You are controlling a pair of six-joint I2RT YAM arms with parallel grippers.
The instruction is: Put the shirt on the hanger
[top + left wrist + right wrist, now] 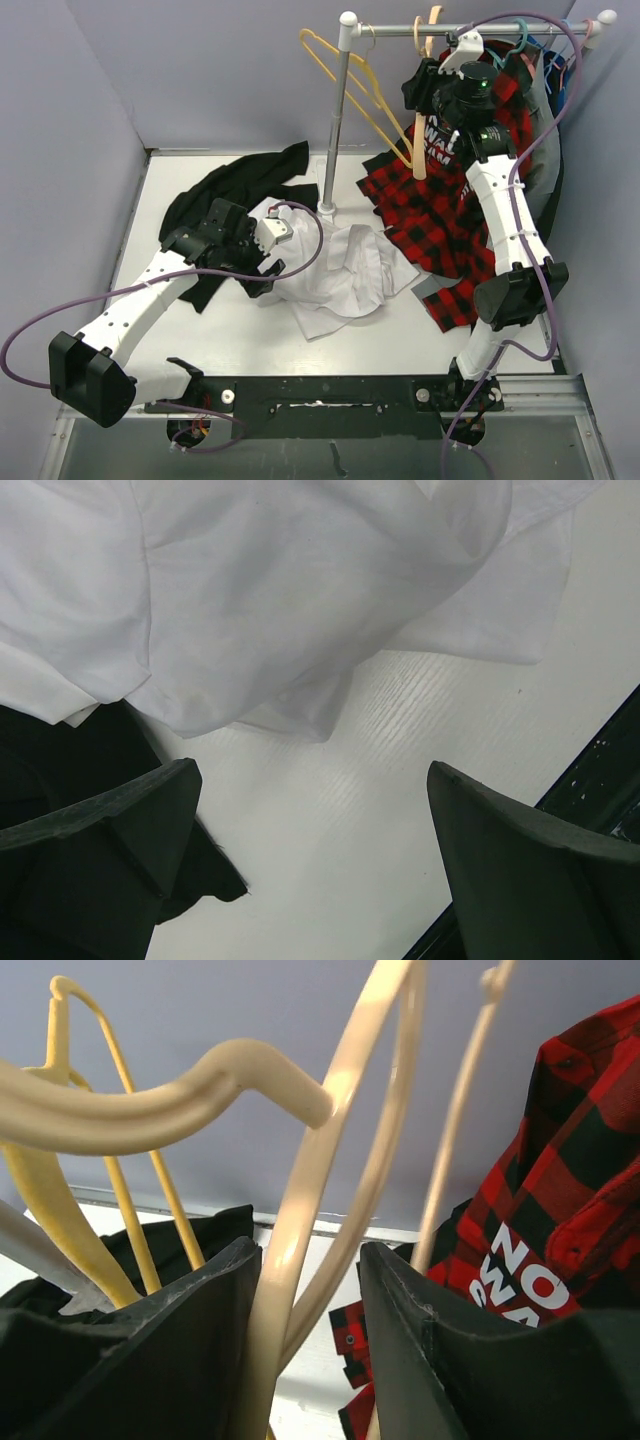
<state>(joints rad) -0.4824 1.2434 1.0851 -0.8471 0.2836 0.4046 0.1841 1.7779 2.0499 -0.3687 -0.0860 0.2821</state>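
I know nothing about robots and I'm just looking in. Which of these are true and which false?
1. The white shirt lies crumpled on the table. True.
2. The left tool is gripping the shirt. False: its fingers stand wide apart over bare table, holding nothing.
3. The right tool has a finger on each side of the pale tan hanger. True.
4. The red plaid shirt lies beside the left arm. False: it hangs on the right side, below the rail, by the right arm.
5. A black garment lies on the table next to the white shirt. True.
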